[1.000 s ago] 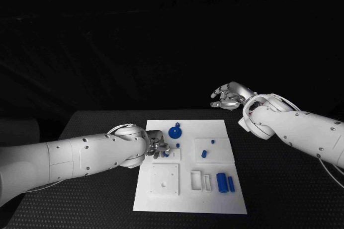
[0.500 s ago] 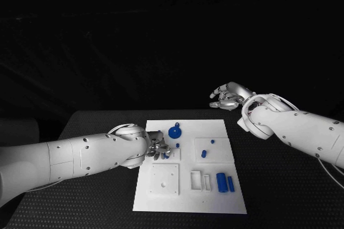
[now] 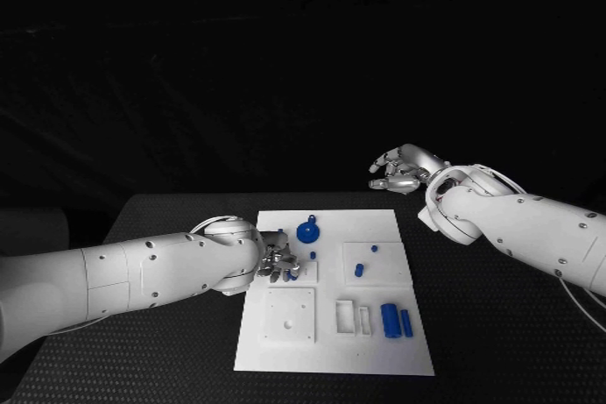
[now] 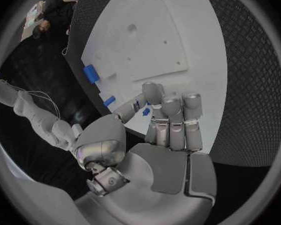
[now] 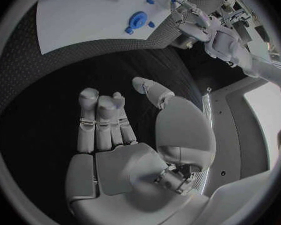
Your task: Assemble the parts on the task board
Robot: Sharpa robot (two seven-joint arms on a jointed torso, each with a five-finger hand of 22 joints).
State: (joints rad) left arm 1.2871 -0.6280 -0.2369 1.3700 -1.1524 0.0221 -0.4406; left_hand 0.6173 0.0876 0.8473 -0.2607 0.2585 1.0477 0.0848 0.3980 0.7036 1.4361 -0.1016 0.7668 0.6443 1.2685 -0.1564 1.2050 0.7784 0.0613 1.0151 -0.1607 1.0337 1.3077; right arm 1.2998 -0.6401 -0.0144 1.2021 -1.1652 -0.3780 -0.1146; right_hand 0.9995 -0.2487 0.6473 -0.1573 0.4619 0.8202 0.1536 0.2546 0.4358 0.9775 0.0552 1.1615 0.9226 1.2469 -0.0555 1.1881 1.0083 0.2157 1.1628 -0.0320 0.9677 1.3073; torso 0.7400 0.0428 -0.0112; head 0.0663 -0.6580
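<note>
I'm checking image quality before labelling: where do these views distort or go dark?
Head view: white task board evenly lit, background behind the black table fully dark. Left wrist view: fisheye bends the board's straight edges; left hand fills the middle. Right wrist view: same curving, right hand over dark table.

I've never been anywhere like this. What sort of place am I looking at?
Probably a robotics test lab: a black textured table carries a white flat task board with small blue plastic parts, worked by a silver left hand under dark surroundings.
</note>
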